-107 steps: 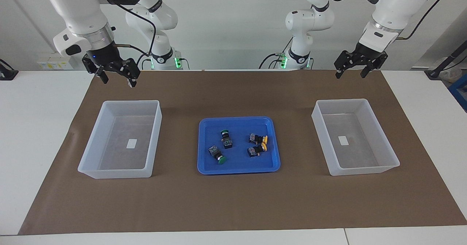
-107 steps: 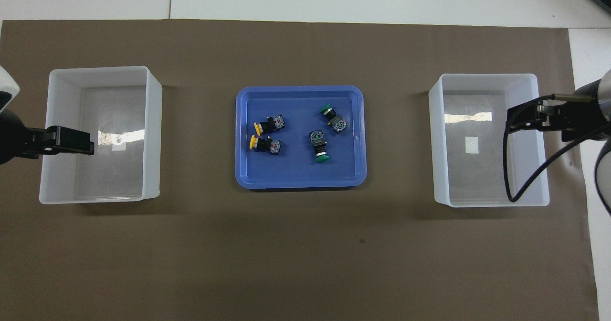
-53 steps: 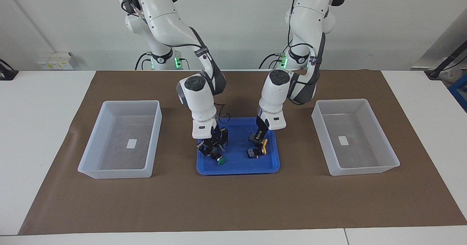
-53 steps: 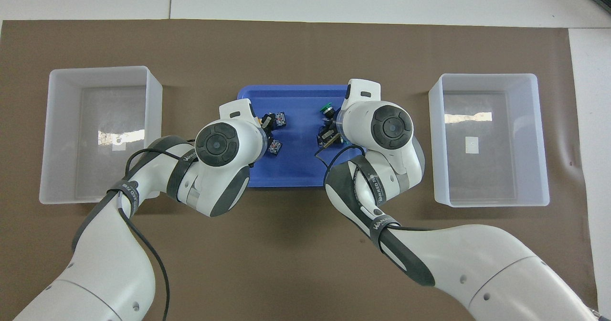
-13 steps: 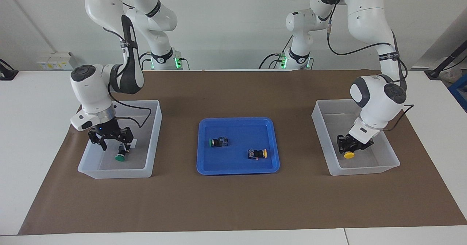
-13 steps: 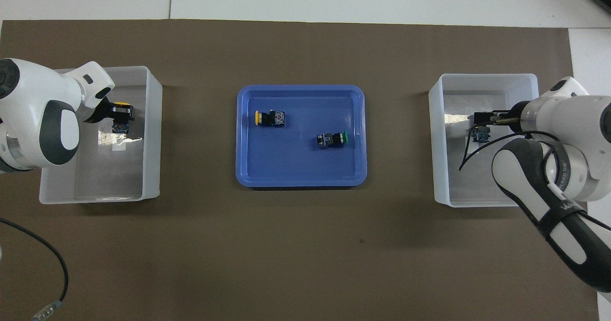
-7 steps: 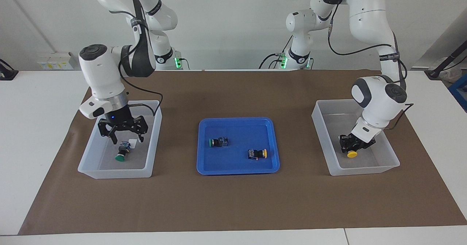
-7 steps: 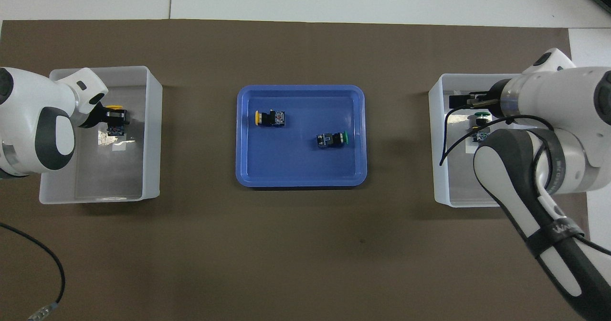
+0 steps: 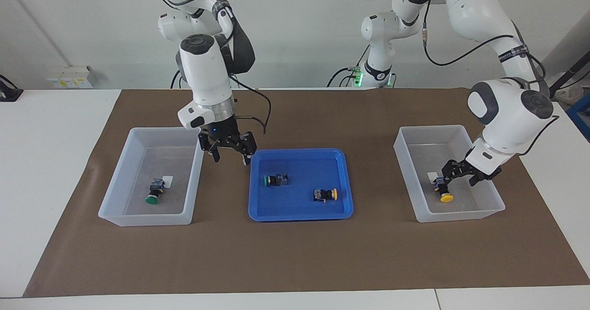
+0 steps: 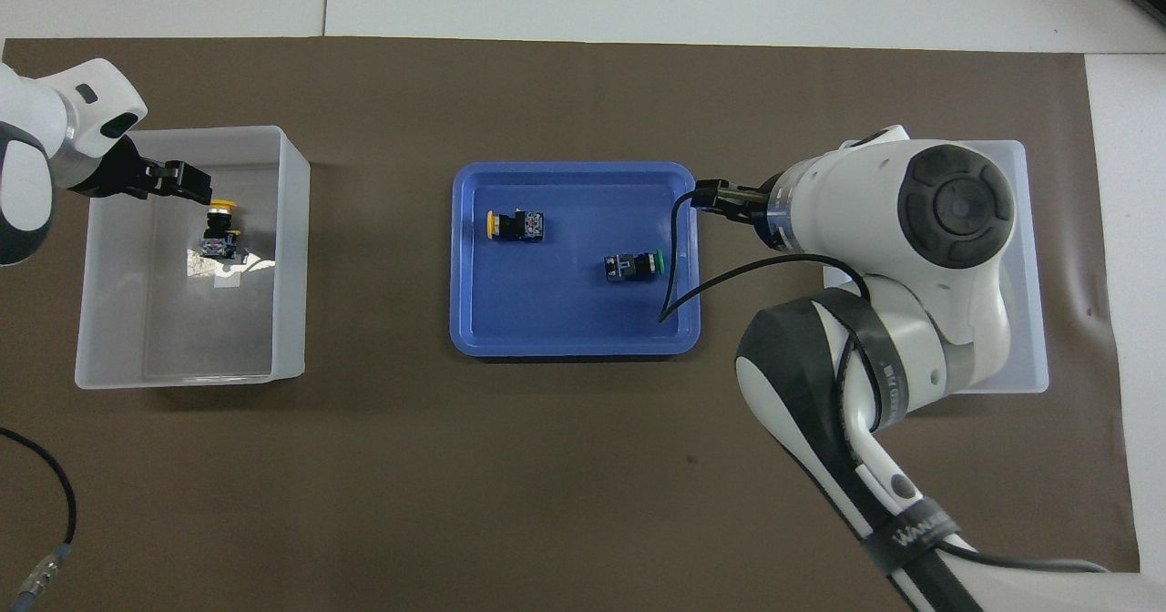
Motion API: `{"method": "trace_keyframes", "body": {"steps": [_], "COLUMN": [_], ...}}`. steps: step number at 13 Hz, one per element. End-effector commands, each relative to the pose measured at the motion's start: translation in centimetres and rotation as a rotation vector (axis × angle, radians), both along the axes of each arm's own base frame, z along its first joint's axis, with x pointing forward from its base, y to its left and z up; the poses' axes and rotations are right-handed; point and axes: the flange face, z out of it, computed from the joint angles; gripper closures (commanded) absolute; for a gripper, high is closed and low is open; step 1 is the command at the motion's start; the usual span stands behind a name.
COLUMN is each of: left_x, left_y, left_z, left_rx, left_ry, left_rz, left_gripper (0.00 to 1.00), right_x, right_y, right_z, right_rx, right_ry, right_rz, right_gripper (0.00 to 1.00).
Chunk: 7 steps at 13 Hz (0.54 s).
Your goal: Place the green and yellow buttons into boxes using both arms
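One button in each box; the second pair comes next.
Boxed green button [image 9: 154, 194] lies in the right arm's box [image 9: 120, 217]. The right gripper [image 9: 230, 158] hangs spread and empty over the blue tray [image 9: 299, 217] rim and should next descend on the loose green button [image 9: 275, 180]. The loose yellow button [image 9: 326, 194] awaits the left gripper [image 9: 461, 177], which is spread above the boxed yellow button [image 9: 443, 193].

In the overhead view, the right arm's glossy white wrist [image 10: 947, 220] is covering most of the translucent white plastic box [image 10: 1025, 321] at its end of the desk, hiding the green-capped push-button [image 9: 153, 193] lying inside. The right gripper [image 10: 720, 198] is showing only as a black tip there. The left arm [image 10: 36, 138] is being cut off by that view's edge.
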Motion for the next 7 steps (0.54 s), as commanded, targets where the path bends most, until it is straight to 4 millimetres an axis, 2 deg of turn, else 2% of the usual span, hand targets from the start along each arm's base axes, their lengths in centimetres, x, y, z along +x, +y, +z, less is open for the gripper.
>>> {"method": "trace_keyframes", "body": {"steps": [1, 2, 5, 7], "left_x": [0.1, -0.3, -1.5, -1.8], "left_y": [-3.3, -5.4, -11.1, -12.5], "left_z": [4.6, 5.2, 6.1, 6.2], "left_rx": [0.021, 0.026, 0.041, 0.038], "left_ry": [0.073, 0.103, 0.138, 0.143], "left_rz": [0.058, 0.099, 0.188, 0.236], "left_gripper": [0.21, 0.21, 0.21, 0.21], "right_x": [-0.8, -1.2, -1.8, -1.3], "right_y": [3.2, 4.4, 6.0, 7.7], "right_z": [-0.8, -1.7, -3.1, -3.8], "right_rx": [-0.007, 0.000, 0.001, 0.022], "right_ry": [0.010, 0.023, 0.057, 0.077], "right_rz": [-0.147, -0.198, -0.294, -0.405], "right_gripper": [0.00, 0.00, 0.00, 0.00]}}
